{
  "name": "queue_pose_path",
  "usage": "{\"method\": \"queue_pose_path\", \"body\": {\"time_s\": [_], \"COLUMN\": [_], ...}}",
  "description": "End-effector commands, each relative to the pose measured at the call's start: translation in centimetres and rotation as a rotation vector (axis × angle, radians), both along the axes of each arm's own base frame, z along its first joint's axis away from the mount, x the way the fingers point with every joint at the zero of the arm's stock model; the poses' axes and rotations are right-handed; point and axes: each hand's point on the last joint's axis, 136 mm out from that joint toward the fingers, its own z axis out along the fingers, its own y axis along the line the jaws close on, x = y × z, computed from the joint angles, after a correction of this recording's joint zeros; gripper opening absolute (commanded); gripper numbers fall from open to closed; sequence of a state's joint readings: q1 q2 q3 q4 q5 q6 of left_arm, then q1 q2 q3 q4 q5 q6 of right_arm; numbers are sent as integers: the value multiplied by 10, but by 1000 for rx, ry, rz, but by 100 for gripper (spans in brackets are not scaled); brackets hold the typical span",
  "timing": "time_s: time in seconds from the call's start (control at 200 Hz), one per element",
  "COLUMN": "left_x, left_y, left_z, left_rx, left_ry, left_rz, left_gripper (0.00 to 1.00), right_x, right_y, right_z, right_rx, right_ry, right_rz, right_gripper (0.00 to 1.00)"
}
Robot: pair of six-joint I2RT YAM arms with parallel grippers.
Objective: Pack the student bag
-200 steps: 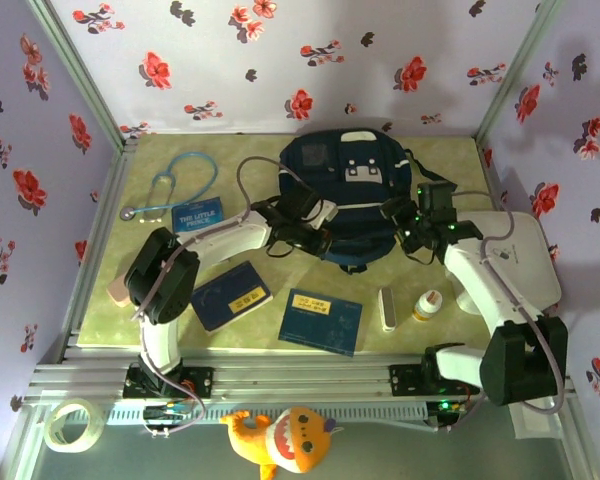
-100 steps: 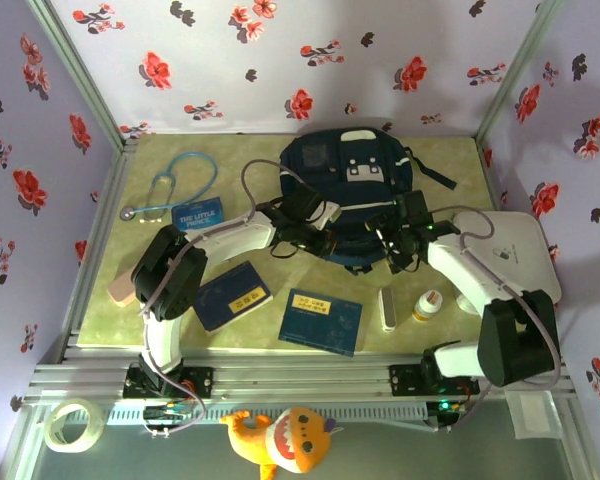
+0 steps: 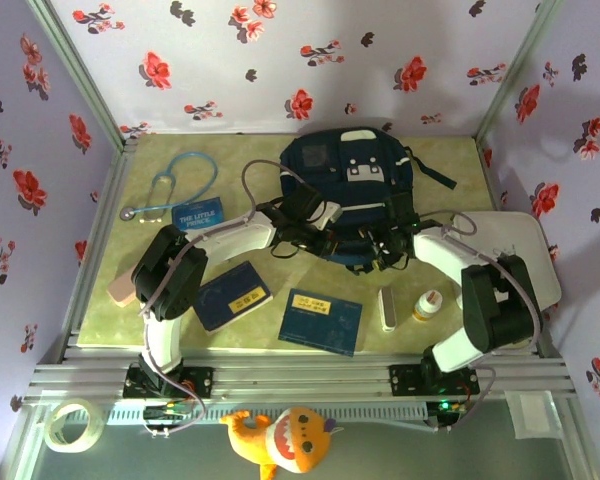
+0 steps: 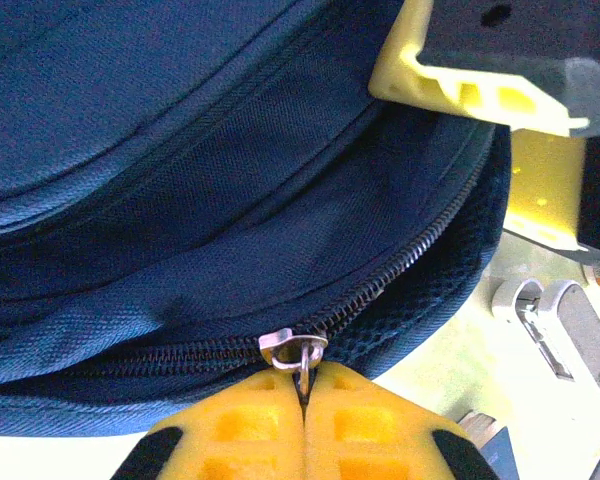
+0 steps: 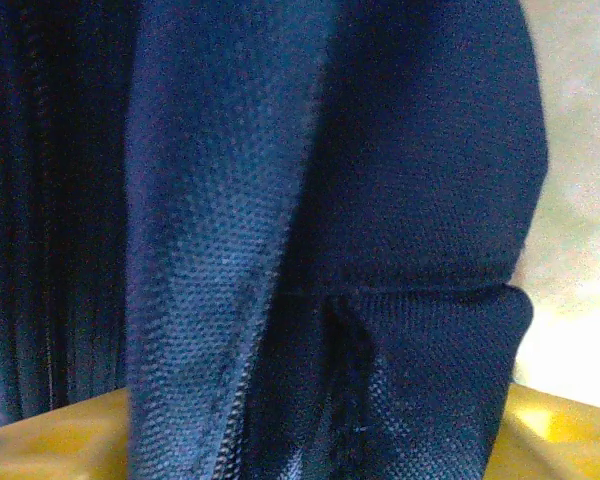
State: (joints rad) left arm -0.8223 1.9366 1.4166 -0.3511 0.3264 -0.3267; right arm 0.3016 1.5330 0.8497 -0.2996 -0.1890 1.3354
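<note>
At the backpack [image 3: 345, 165] rim, left pincer [image 4: 305, 378] clamps the zipper pull [image 4: 292, 346]; right pincer [image 3: 391, 250] I can't read; I'd drag along the teeth.

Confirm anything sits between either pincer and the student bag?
Nothing visible. Left pincer is shut on the zipper pull of the student bag; right pincer straddles its edge fabric.

Matt woven cloth on the student bag [image 4: 180, 150], shiny metal zipper pull [image 4: 295, 347].
</note>
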Motion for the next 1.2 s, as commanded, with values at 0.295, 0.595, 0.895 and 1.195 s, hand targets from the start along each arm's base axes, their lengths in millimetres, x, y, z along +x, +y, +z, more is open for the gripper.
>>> {"method": "queue_pose_path", "body": {"time_s": [0.295, 0.595, 0.895, 1.195], "left_x": [-7, 15, 72, 129], "left_y": [49, 98, 125, 153], "left_z": [24, 10, 10, 12], "left_rx": [100, 217, 282, 390], "left_ry": [-35, -17, -105, -245], "left_rz": [-134, -52, 90, 137], "left_gripper": [0, 0, 0, 0], "right_x": [13, 11, 14, 21], "right_y": [-14, -21, -21, -11], "right_z": [12, 10, 23, 45], "right_rx": [-96, -136, -137, -67], "right_ry": [-98, -92, -140, -211], "right_rz": [36, 27, 49, 51], "right_gripper": [33, 31, 29, 30]}}
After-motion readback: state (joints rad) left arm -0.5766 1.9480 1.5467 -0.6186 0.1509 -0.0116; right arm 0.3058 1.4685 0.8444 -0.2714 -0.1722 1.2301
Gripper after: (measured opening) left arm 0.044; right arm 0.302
